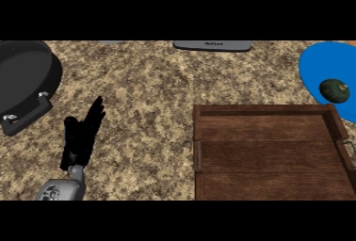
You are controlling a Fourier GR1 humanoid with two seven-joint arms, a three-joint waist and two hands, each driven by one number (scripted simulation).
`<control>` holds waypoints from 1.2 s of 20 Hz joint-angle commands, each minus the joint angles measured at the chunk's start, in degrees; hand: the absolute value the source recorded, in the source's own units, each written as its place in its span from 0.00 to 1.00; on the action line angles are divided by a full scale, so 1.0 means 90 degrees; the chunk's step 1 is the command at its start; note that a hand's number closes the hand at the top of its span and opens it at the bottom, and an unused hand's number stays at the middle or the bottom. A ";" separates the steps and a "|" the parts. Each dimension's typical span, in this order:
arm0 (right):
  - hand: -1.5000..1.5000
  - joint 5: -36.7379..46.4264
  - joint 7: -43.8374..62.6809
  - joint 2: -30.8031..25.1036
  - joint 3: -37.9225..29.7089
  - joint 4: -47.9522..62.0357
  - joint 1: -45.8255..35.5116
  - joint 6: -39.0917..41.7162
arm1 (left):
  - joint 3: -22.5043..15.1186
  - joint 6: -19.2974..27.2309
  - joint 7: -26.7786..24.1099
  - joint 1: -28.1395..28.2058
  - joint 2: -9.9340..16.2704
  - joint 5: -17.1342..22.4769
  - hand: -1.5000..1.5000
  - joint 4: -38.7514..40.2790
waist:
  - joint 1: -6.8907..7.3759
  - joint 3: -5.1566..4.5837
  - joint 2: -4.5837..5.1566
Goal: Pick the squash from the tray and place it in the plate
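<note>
A dark green squash [334, 90] lies on the blue plate [327, 61] at the right edge of the counter. The brown wooden tray [268, 155] sits at the lower right, just below the plate, with nothing in it. My left hand [80, 136] rests at the lower left, fingers straight and pointing up, well away from both tray and plate. My right hand shows nowhere in the head view.
A black pan [24, 75] with a handle [28, 113] fills the upper left corner. A grey flat object [212, 45] lies at the counter's far edge, top centre. Speckled brown counter runs between the pan and the tray.
</note>
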 commanded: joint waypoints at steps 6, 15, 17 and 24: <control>0.00 0.0022 -0.0327 -0.0230 0.0012 0.0031 0.0219 0.0089 | -0.0050 0.0010 0.0140 -0.0021 -0.0062 -0.0015 0.50 -0.0094 | 0.0059 0.0014 0.0024; 0.00 0.0024 -0.0530 -0.0342 -0.0004 0.0058 0.0577 -0.0193 | -0.0118 0.0199 -0.0175 0.0058 -0.0212 -0.0187 0.50 0.0013 | 0.0030 0.0023 0.0042; 0.00 -0.0023 -0.0527 -0.0447 -0.0051 0.0085 0.0584 -0.0088 | -0.0070 0.0095 -0.0082 0.0041 -0.0168 -0.0076 0.50 -0.0029 | 0.0043 0.0024 0.0038; 0.00 -0.0182 -0.0572 -0.0602 -0.0227 0.0162 0.0777 -0.0113 | 0.0019 -0.0039 -0.0081 0.0134 -0.0004 -0.0014 0.50 -0.0075 | 0.0063 0.0034 0.0048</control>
